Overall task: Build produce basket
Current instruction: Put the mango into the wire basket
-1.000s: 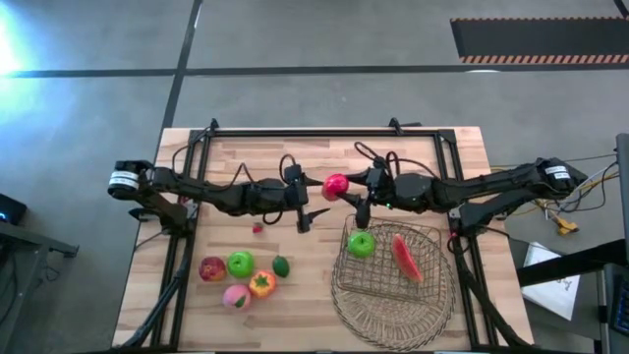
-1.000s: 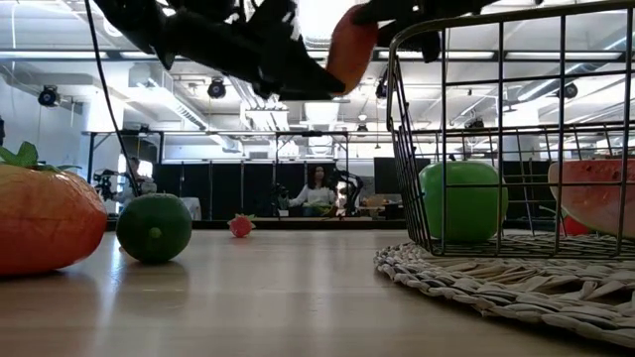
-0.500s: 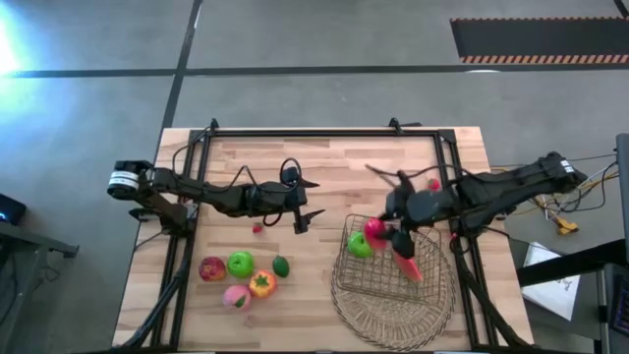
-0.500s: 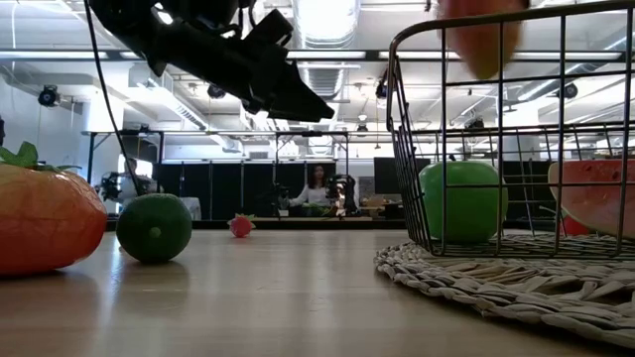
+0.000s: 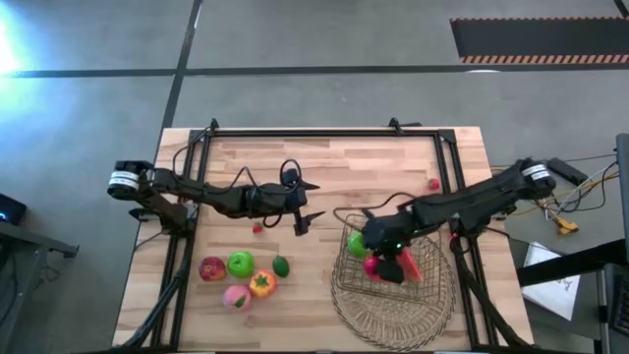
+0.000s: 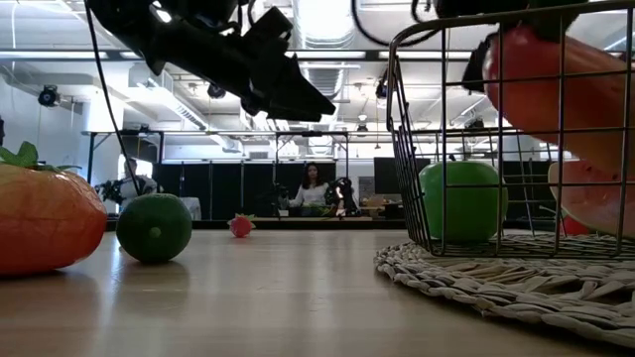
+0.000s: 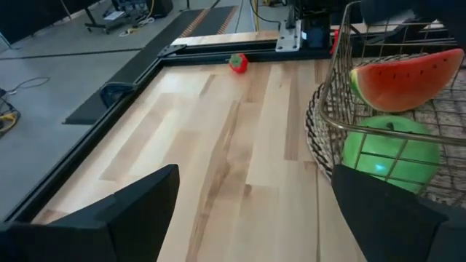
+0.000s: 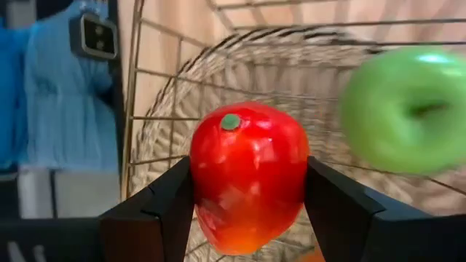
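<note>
My right gripper (image 5: 376, 264) is shut on a red mango (image 8: 247, 182) inside the copper wire basket (image 5: 428, 236), which stands on a round straw mat (image 5: 393, 320). A green apple (image 5: 358, 244) and a watermelon slice (image 5: 409, 262) lie on the basket's floor. My left gripper (image 5: 307, 204) is open and empty above the table's middle. A red apple (image 5: 212, 268), green apple (image 5: 240, 263), lime (image 5: 281, 265), peach (image 5: 235, 296) and orange fruit (image 5: 260, 284) lie at the near left. Red berries lie mid-table (image 5: 257, 228) and at the far right (image 5: 433, 184). My right gripper pinches the red mango by its two opposite sides (image 8: 200, 185) between its two fingers, the green stem end (image 8: 231, 121) facing the wrist camera. The fingers slant down into the basket from the table's right. The mango (image 6: 556, 89) hangs clear of the basket's floor, below the rim.
The basket's wire walls (image 8: 135, 109) stand close around my right gripper. A dark frame rail (image 5: 324, 133) runs along the table's far edge and sides. Bare wood lies between the left fruit group and the mat.
My right gripper has carried the red mango from above the table's middle, beside my left gripper, toward the right and near edges and down into the basket. The mango stays held. My left gripper has kept open and almost still.
</note>
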